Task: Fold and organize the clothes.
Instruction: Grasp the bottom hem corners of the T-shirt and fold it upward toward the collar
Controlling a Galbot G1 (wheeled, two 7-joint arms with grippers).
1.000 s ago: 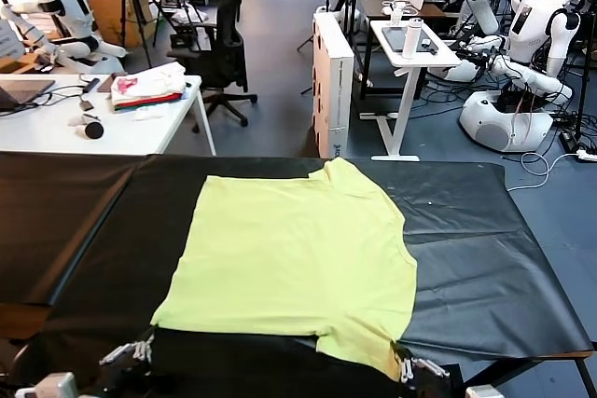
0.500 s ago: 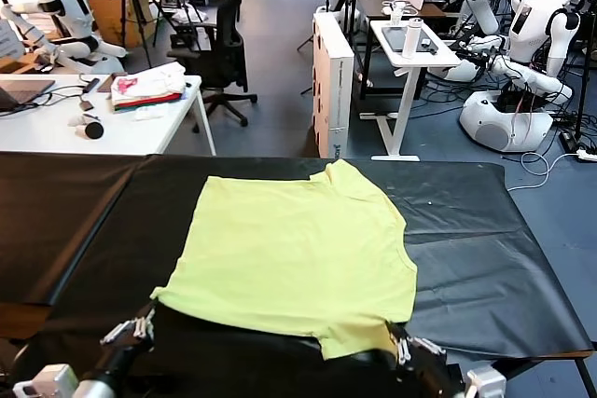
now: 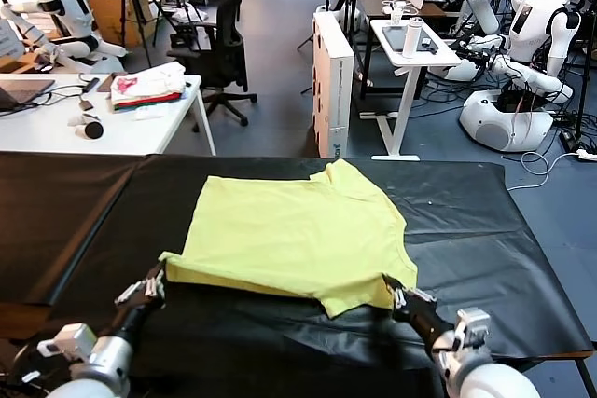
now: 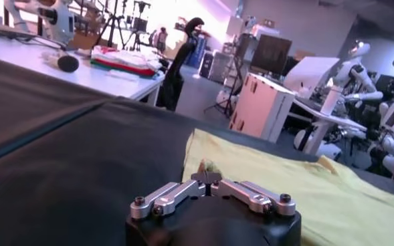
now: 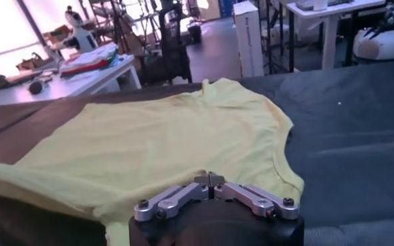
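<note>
A light yellow-green T-shirt lies on the black-covered table, with its near edge lifted off the cloth. My left gripper is shut on the shirt's near left corner. In the left wrist view the gripper pinches the hem, and the T-shirt spreads beyond it. My right gripper is shut on the near right corner. In the right wrist view the gripper pinches the shirt at its near sleeve, and the T-shirt lies spread ahead of it.
A white desk behind the table's left holds a stack of white, pink and red folded clothes. A black office chair, a white box and a small white table stand beyond. Other robots stand at far right.
Both grippers have moved forward, the left one also up, with the shirt's near edge, which has lifted off the table and travelled away from me. The shirt's far edge has stayed put.
</note>
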